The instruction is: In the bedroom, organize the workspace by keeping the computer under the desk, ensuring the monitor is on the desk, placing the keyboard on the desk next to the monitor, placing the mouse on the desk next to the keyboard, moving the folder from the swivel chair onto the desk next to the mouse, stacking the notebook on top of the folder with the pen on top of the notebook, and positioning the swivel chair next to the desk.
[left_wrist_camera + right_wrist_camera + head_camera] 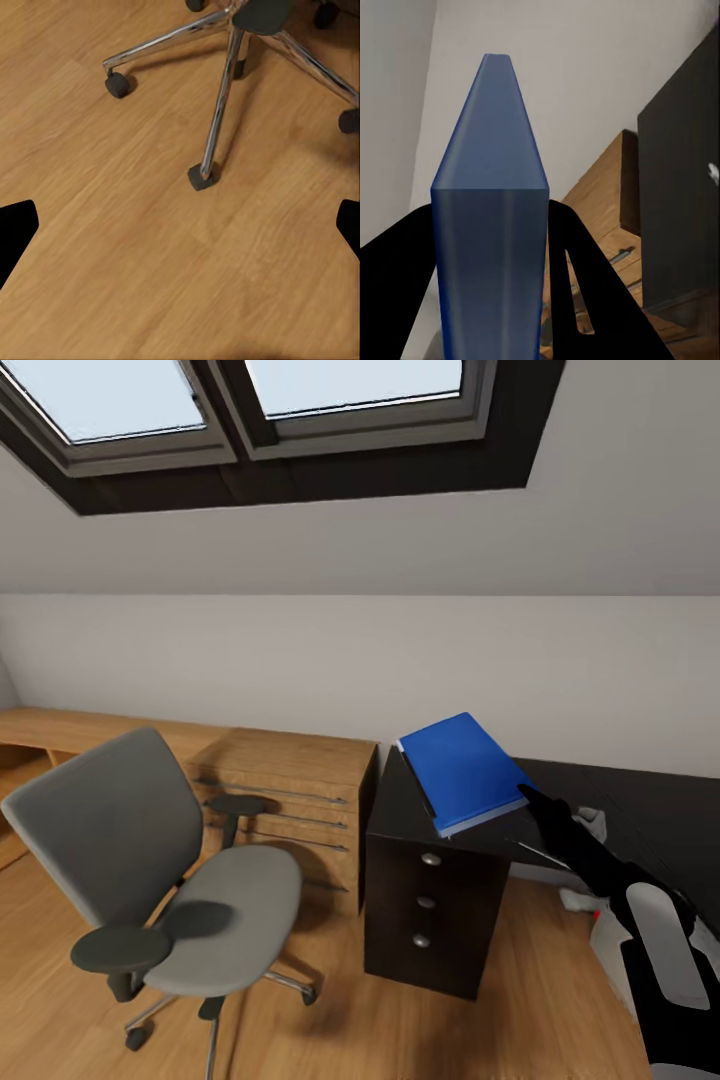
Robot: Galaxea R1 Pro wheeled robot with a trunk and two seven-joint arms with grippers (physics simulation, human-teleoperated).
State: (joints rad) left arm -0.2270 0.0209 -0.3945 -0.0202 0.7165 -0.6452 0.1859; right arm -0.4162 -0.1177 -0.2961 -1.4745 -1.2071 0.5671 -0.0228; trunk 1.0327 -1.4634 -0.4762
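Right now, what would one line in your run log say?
stage: placing folder | right gripper: jaws shut on blue folder over desk end | left gripper: open above floor | swivel chair: seat bare

place: attic bedroom, probably | evidence: skylights (120, 400), desk (640, 810), swivel chair (150, 860)

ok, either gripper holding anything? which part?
Right gripper is shut on the blue folder, pinching its near edge. Left gripper is open, holding nothing.
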